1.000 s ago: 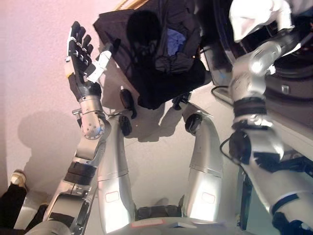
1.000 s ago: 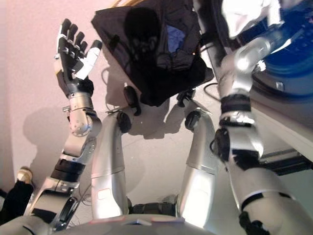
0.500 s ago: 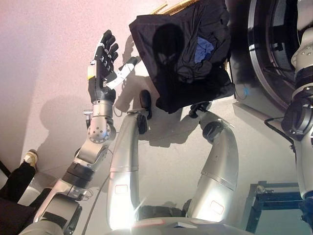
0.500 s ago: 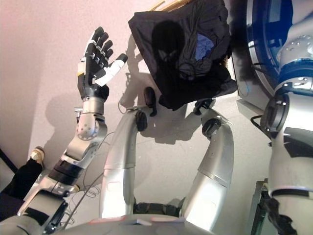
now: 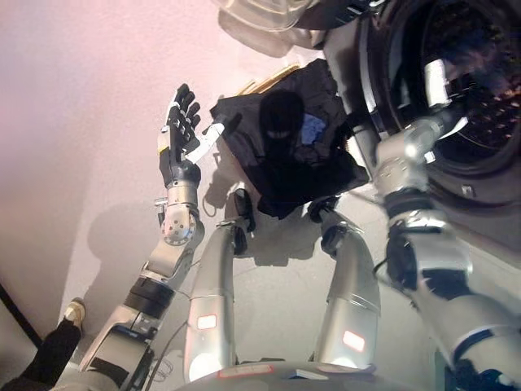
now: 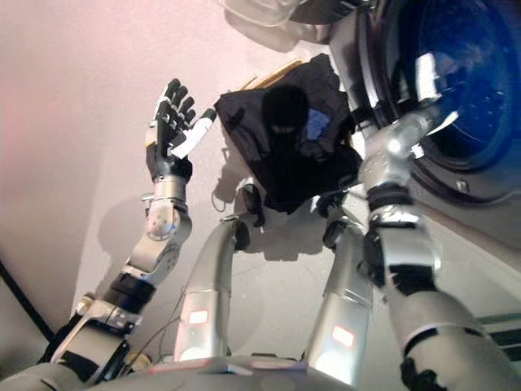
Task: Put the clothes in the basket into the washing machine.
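The basket stands on the floor ahead of me, draped with dark clothes and a small blue cloth. The washing machine is at the right with its round drum opening facing me. My right arm reaches up to the drum's rim, and my right hand is at the opening, its fingers not discernible. The hand's white thumb shows in the drum. My left hand is raised left of the basket, fingers spread, holding nothing.
A clear rounded part sits at the top, above the basket. A person's dark trouser leg and shoe show at the lower left. The pink floor runs along the left.
The camera has shifted, so the drum opening now fills the upper right. My right arm, which held a white cloth high a second ago, now points into the drum. My left hand stays raised.
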